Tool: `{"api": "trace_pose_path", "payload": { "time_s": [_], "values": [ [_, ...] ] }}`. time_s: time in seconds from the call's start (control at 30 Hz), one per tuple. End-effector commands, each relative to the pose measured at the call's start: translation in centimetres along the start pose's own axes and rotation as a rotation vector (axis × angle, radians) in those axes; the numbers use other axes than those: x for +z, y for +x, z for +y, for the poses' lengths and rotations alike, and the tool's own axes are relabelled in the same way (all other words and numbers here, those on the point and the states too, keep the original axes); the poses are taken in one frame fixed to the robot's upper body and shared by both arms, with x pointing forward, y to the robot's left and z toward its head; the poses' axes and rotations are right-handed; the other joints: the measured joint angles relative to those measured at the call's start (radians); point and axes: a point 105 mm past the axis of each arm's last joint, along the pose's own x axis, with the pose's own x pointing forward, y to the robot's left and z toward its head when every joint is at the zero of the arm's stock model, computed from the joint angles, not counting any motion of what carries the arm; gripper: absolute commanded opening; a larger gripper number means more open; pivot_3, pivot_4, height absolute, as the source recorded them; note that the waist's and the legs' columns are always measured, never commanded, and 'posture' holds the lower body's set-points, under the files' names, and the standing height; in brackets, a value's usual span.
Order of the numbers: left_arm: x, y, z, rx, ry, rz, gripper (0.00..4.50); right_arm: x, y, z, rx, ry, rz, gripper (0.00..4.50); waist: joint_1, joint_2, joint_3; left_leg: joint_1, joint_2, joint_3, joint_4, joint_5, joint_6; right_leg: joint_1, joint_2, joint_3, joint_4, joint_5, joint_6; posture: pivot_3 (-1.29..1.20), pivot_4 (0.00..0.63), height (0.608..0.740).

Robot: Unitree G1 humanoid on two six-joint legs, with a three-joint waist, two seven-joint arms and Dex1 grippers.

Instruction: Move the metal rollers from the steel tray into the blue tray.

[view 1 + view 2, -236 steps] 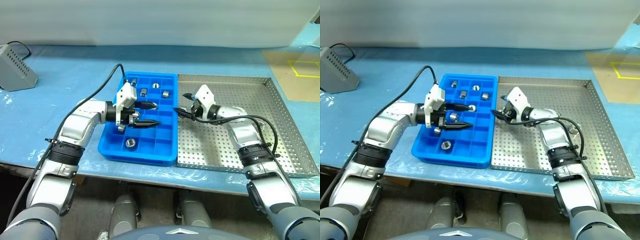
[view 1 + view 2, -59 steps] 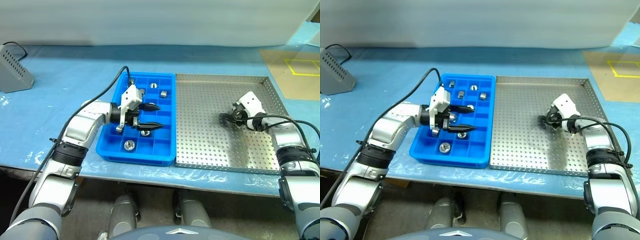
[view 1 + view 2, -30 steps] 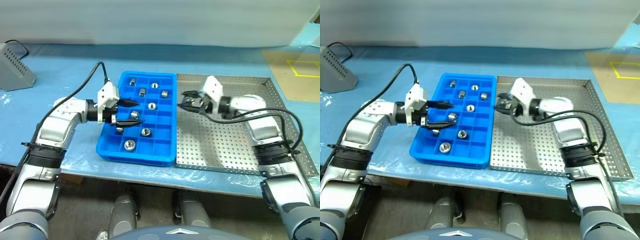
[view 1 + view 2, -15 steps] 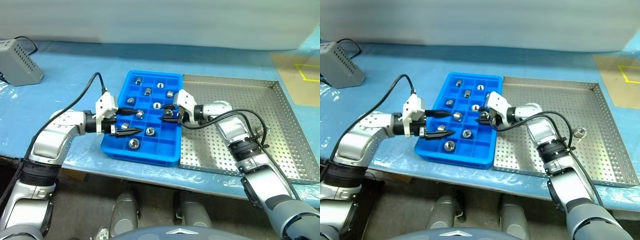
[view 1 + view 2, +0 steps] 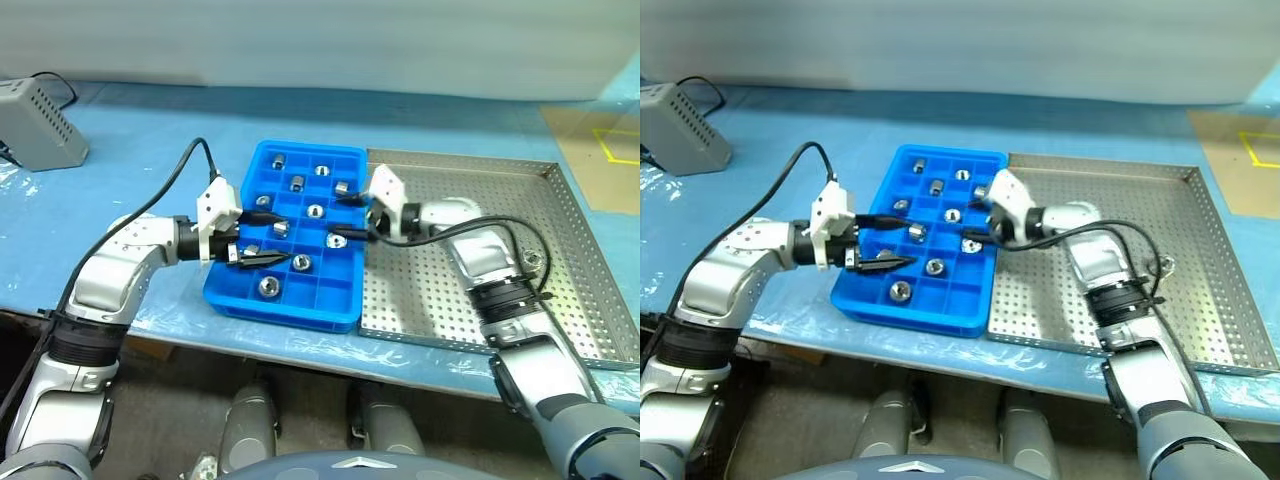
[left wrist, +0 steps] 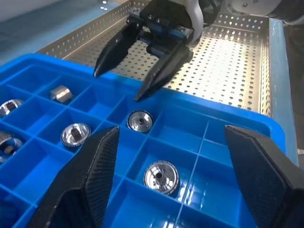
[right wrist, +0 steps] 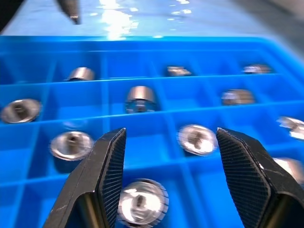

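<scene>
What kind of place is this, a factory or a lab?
Probably a workshop or test bench for sorting parts: a blue-covered table bears a perforated steel tray, a compartmented blue tray with small metal rollers, and a grey box.

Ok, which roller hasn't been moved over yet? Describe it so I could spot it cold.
Start at the steel tray, the big perforated one to the right of the blue tray. On its bare base, right of the middle, lies one metal roller. All the other rollers sit in blue compartments; this one lies alone on the perforated steel.
</scene>
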Motion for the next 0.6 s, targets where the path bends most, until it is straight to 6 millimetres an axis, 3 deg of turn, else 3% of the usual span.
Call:
{"api": "trace_pose_path", "payload": {
  "time_s": [0.03,0.23,0.3,0.43,0.6],
  "values": [
    [1.1,0.9,-0.2,-0.038,0.019,-0.033,3.72,1.4,-4.8,-2.6,-0.124,-0.023,-0.013,3.09,-0.001,0.0,0.0,0.0,0.0,0.0,0.0,0.0,0.0,0.0,0.0,0.0,0.0,0.0,0.0,-0.27,0.15,0.74],
    [1.4,3.0,-0.5,-0.085,0.014,-0.059,3.72,-3.5,-14.8,-4.6,-0.346,0.02,0.238,3.09,-0.012,0.0,0.0,0.0,0.0,0.0,-0.001,-0.001,0.002,0.002,0.0,0.0,-0.004,0.0,0.0,-0.34,0.15,0.74],
    [1.6,3.5,-0.5,-0.095,0.015,-0.065,3.72,-4.2,-17.0,-4.9,-0.412,0.032,0.279,3.09,-0.02,0.0,0.0,0.0,0.0,0.0,-0.001,-0.001,0.002,0.002,0.0,0.0,-0.004,0.0,0.0,-0.36,0.15,0.74],
    [2.0,4.3,-0.5,-0.12,0.013,-0.081,3.72,-5.8,-19.3,-4.8,-0.487,0.057,0.346,3.09,-0.055,0.0,0.0,0.002,-0.001,0.0,0.0,-0.001,0.002,0.002,0.001,0.0,-0.004,0.0,0.001,-0.4,0.15,0.74],
    [2.0,4.7,-0.5,-0.138,0.017,-0.082,3.72,-7.4,-20.1,-4.6,-0.542,0.115,0.353,3.09,-0.084,0.001,-0.001,0.003,0.0,0.0,0.001,-0.001,0.003,0.003,0.001,0.0,-0.004,0.0,0.001,-0.41,0.15,0.74]
  ]
}}
